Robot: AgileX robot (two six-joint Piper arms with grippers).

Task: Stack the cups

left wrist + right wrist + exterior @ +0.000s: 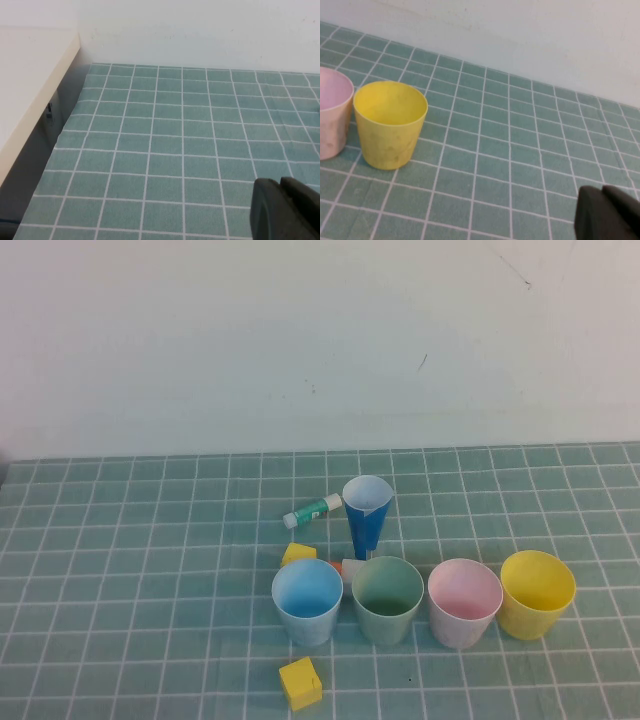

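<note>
Four wide tapered plastic cups stand upright before you in a row on the counter (120, 570) with its teal grid-lined mat, none stacked: pastel light blue cup (307, 601) at the robot's left, then green cup (387, 598), pink cup (464, 602) and yellow cup (537, 593).

You also have on the counter:
- one narrow dark blue cone-shaped cup (366, 515), white inside, upright just behind the blue and green cups;
- one green-and-white glue stick (313, 511) lying on its side beside the cone;
- one yellow block (301, 683) in front of the blue cup, apart from it;
- a second yellow block (298, 553) just behind the blue cup.

Your left end effector (285, 210) sits closed over bare mat, well away from the cups. Your right end effector (607, 212) is also closed, holding nothing, with the yellow cup (389, 123) and pink cup (334, 112) near it.
</note>
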